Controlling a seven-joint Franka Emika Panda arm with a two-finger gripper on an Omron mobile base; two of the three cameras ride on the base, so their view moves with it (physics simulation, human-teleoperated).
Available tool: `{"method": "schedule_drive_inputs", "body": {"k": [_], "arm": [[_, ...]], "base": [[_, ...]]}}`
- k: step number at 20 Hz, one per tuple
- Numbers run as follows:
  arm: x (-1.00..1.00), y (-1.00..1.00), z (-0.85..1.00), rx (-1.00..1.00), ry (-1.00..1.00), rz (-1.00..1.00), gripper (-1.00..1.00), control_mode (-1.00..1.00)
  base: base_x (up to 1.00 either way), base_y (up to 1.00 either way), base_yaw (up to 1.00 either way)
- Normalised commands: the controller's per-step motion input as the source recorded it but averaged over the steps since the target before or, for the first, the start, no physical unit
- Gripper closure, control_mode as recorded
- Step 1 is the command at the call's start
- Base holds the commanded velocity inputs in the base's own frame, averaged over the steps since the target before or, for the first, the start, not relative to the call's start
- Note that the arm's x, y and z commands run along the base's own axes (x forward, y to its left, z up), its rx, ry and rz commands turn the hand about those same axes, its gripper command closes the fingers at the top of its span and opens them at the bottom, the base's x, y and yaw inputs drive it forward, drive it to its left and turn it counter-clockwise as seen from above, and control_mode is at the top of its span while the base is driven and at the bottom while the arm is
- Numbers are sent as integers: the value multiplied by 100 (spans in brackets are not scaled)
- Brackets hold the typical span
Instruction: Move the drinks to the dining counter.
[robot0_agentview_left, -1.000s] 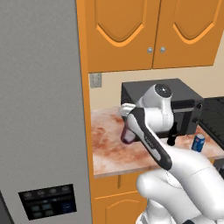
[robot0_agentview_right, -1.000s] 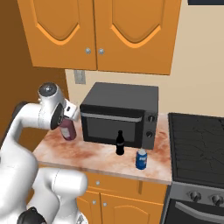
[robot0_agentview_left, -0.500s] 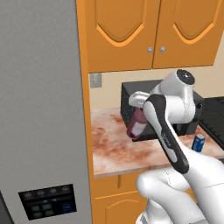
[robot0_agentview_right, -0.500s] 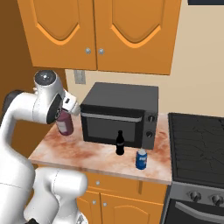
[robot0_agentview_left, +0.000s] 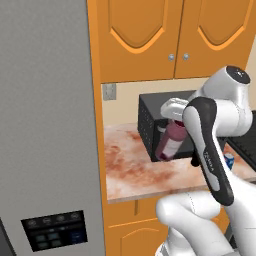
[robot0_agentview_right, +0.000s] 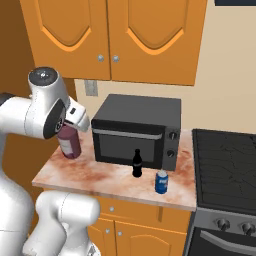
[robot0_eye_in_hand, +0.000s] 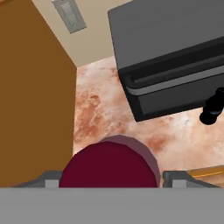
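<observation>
A: Arm swung up and right; gripper (robot0_agentview_right: 68, 131) clamps a maroon bottle (robot0_agentview_right: 69, 142), lifted off the worktop (robot0_agentview_right: 100, 175).
B: Drinks?
A: Bottle (robot0_agentview_right: 136, 163) and can (robot0_agentview_right: 161, 182) near the microwave (robot0_agentview_right: 135, 131); fingers mostly hidden.

Open worktop (robot0_agentview_right: 87, 172) left of and in front of the microwave (robot0_agentview_right: 137, 131), bounded at far left by a tall brown panel (robot0_eye_in_hand: 30, 96). Blocked near the front edge by a dark bottle (robot0_agentview_right: 136, 163) and blue can (robot0_agentview_right: 161, 182), close together. Capped above by orange wall cabinets (robot0_agentview_right: 115, 35).
</observation>
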Motion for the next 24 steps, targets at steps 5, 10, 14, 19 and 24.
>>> {"method": "schedule_drive_inputs", "body": {"k": [5,10,14,19,24], "arm": [[-37,-10,0,-1,12,0,100,-100],[-26,0,42,-1,-7,0,100,-100],[-23,-3,40,0,0,0,100,-100],[-28,0,27,-7,14,0,100,-100],[-14,-7,41,-13,22,-3,100,-100]], "base": [[0,0,0],[0,0,0],[0,0,0],[0,0,0],[0,0,0]]}}
